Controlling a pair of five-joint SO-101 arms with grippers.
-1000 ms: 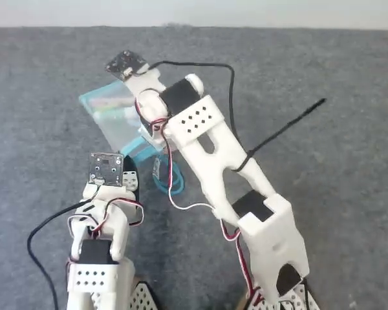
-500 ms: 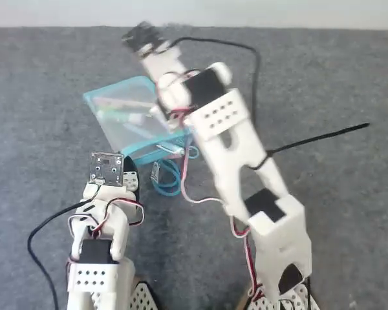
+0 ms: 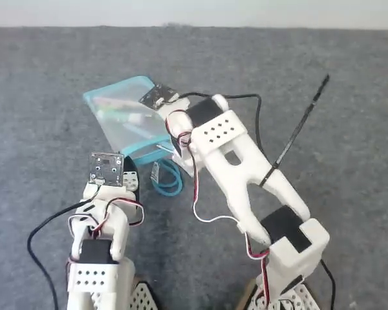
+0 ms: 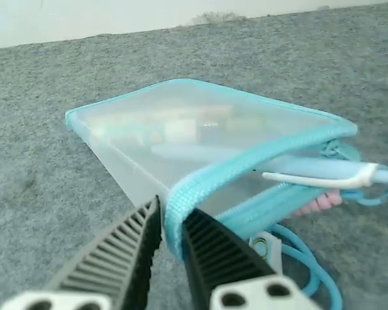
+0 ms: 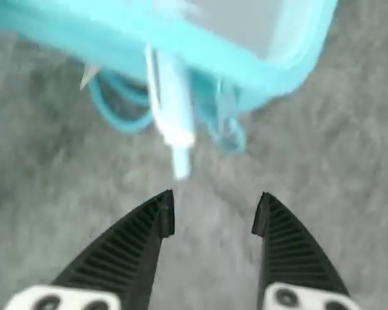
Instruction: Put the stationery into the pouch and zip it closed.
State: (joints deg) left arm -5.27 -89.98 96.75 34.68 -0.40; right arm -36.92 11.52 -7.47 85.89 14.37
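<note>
Left gripper clenches the zipper edge of the pouch to steady it — right gripper, jaws apart, faces the protruding pen, likely to push it in.

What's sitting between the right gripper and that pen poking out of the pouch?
Nothing visible. The open right gripper faces the pen at its free end, with bare grey carpet between them. The left gripper pinches the zipper edge of the pouch, apart from the pen.
</note>
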